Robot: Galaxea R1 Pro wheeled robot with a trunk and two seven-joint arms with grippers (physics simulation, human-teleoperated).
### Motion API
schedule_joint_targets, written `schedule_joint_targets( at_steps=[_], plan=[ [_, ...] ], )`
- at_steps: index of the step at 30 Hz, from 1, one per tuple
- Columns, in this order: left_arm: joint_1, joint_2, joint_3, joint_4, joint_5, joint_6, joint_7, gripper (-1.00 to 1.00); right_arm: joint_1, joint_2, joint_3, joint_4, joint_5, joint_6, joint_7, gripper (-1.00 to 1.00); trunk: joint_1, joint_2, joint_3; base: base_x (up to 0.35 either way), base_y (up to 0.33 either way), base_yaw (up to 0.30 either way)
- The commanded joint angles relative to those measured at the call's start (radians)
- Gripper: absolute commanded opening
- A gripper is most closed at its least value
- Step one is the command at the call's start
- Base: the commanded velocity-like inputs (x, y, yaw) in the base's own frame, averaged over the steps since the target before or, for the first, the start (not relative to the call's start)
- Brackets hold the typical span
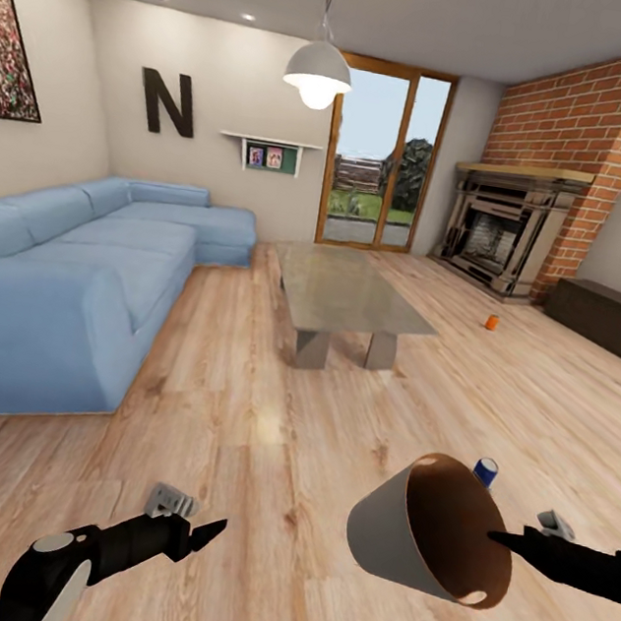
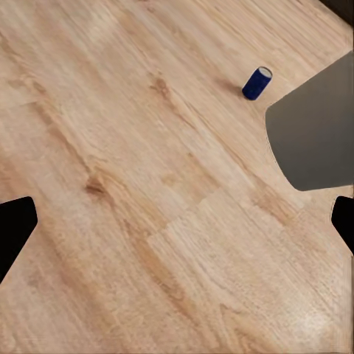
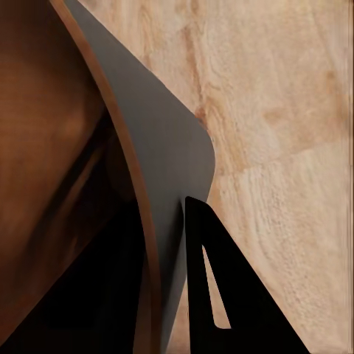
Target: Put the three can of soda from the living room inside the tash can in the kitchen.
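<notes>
The right hand (image 1: pixel 500 538) pinches the rim of the tilted trash can (image 1: pixel 386 536), lower right of the frame, probably to collect cans. The blue soda can (image 1: pixel 485 471) stands just behind; the orange can (image 1: pixel 492 322) near the fireplace (image 1: pixel 501 235). The left hand (image 1: pixel 208 532) hangs empty, fingers apart.

I see a light wood plank floor (image 1: pixel 258 462) running across the whole lower half of the head view. Standing on it low at the right is a blue can (image 1: pixel 485 471), upright; in the left wrist view the same blue can (image 2: pixel 257 82) sits near the upper right of the frame on the planks. An orange can (image 1: pixel 492 322) stands on the floor right of centre, near the fireplace. The blue sofa (image 1: pixel 66 284) rests on the floor at the left, and a low table (image 1: pixel 348 291) at centre.
</notes>
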Motion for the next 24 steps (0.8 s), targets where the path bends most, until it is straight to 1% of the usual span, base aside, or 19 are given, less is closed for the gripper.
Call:
schedule_joint_targets(
  at_steps=[1,13,17,24],
  plan=[
    [0.000,0.000,-0.001,0.000,0.000,0.000,0.000,1.00,-0.001,0.000,-0.001,-0.001,-0.019,0.015,0.006,-1.00,0.000,0.000,0.000,0.000,0.000,-0.282],
    [0.000,0.000,-0.004,0.000,-0.001,-0.004,0.001,1.00,-0.001,-0.002,-0.002,0.000,-0.023,0.017,0.007,-1.00,0.000,0.000,0.000,0.013,0.000,-0.282],
    [0.000,0.000,-0.003,0.005,-0.003,-0.003,0.005,1.00,-0.001,-0.001,-0.002,-0.001,-0.023,0.017,0.007,-1.00,0.000,0.000,0.000,0.245,0.000,-0.282],
    [0.000,-0.001,-0.002,0.013,-0.005,-0.002,0.010,1.00,-0.001,0.000,-0.002,0.000,-0.023,0.017,0.007,-1.00,0.000,0.000,0.000,0.326,0.000,-0.282]
  ],
)
